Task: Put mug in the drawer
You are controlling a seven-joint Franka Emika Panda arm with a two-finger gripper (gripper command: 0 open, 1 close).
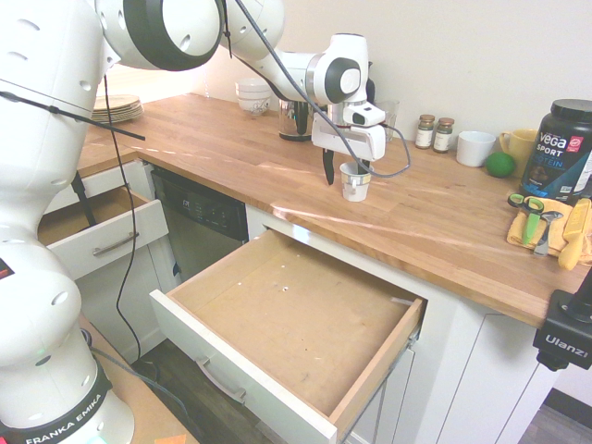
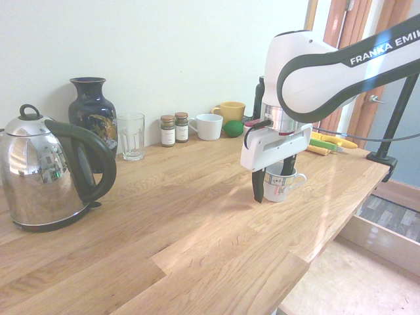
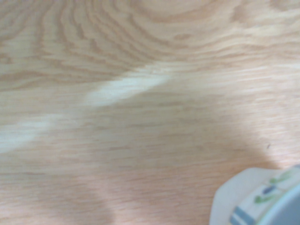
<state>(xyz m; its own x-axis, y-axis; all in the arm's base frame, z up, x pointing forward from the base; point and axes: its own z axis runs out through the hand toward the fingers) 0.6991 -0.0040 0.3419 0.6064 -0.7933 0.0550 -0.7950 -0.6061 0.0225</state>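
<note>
Fingers of the gripper (image 2: 272, 187) stand spread wide and point straight down, one outside the mug (image 2: 278, 185) and the other inside its mouth. In the second exterior view the near finger hangs in front of the cup's left flank and the far one reaches down inside its rim, so only the cup's wall sits between them, though neither finger looks pressed against it yet. The grip is not made; nothing is held.

That mug stands upright on the countertop (image 1: 444, 217), close to the front edge and just behind the open drawer (image 1: 305, 314). Its long axis is vertical, in line with the way the gripper points, and its wall lies directly under the wrist, with the rest off to a side. From these pictures I judge the next move needs only a little more lowering and a squeeze, not any sideways shift. The wrist view shows a slice of the cup's rim with a green and blue pattern against bare wood.

Farther out, the drawer is pulled well out below the counter edge, its wooden floor bare. A plain white cup (image 1: 475, 148), a yellow cup (image 1: 520, 143) and two spice jars (image 1: 435, 132) stand close together along the back edge by the wall.
</note>
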